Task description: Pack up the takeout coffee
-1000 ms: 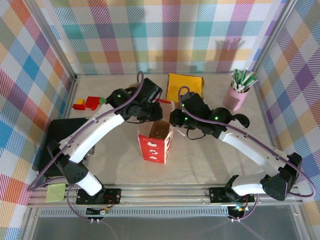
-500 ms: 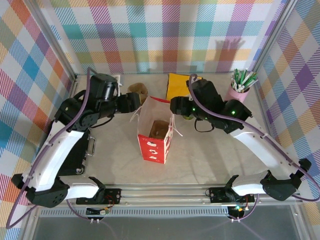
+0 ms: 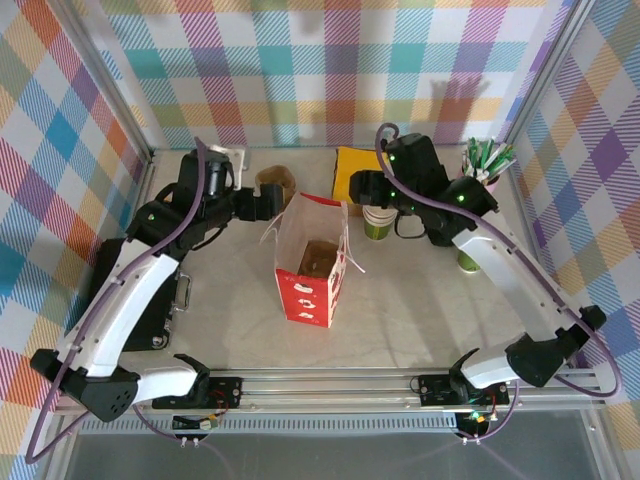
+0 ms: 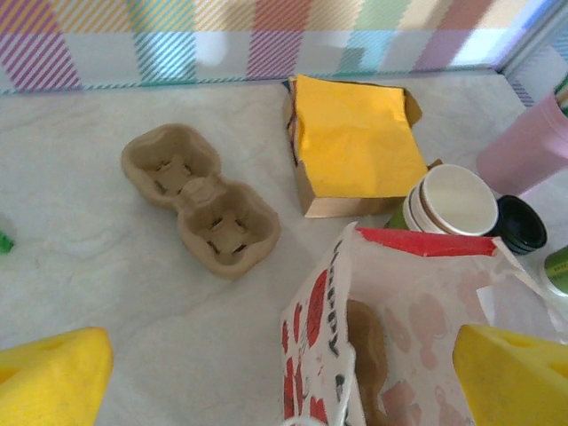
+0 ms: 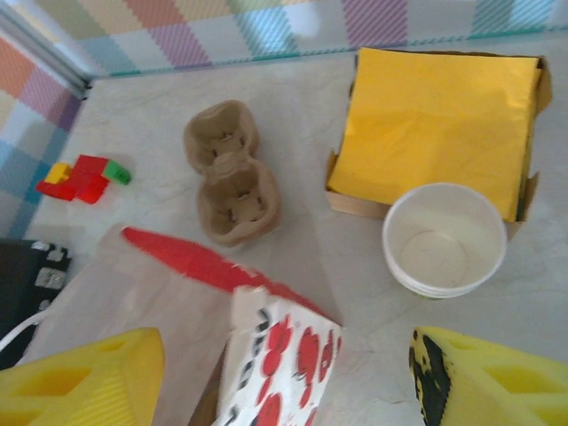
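Marbled tabletop [image 4: 80, 257]: unlidded takeout coffee [image 4: 517, 224] ahead-right of empty, wide-spread left pincer [image 4: 284, 364]

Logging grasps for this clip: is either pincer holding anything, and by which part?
Nothing is held: the left pincer and the right pincer both stand open and empty.

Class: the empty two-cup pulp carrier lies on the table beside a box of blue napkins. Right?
No: the napkins are yellow, not blue, as the left wrist view shows. The empty two-cup pulp carrier does lie on the table beside their box.
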Robot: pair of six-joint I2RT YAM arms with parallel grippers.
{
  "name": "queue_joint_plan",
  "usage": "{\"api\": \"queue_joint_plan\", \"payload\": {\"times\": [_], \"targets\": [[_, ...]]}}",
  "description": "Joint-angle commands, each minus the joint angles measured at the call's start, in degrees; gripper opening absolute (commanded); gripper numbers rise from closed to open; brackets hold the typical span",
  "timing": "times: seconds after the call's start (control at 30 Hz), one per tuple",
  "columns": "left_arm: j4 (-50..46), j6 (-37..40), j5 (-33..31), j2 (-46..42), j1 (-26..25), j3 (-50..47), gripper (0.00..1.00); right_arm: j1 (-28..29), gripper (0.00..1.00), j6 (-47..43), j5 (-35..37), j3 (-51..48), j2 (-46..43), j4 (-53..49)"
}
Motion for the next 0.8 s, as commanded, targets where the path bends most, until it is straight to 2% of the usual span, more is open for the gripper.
{"api": "queue_joint_plan", "payload": {"times": [0.0,0.17,0.27,0.43,0.6,0.77], "targets": [[6.14,3.25,2.75,0.73,0.41,-0.21,0.98,-2.72,0.74,-1.56,-4.74,3.66,0.83,0.92],[6.94,-2.64,4.63,1.44,0.41,2.12,0.98,-4.21,0.75,-3.25,-11.45,10.78,5.93,-4.36],[3.18,-5.18,4.33,2.01,0.32,4.64,0.94,-4.21,0.76,-4.12,-14.28,14.39,8.83,-8.34],[-3.01,-8.40,3.43,2.67,-0.17,7.04,0.90,-4.21,0.76,-4.98,-18.48,14.15,8.91,-8.55],[-7.60,-6.87,4.27,5.24,-2.31,9.03,0.88,-4.60,0.80,-11.31,-17.07,16.60,9.01,-9.31],[-10.86,-5.45,5.22,9.20,-5.91,11.03,0.88,-7.06,0.81,-9.74,-16.21,16.09,8.23,-9.05]]}}
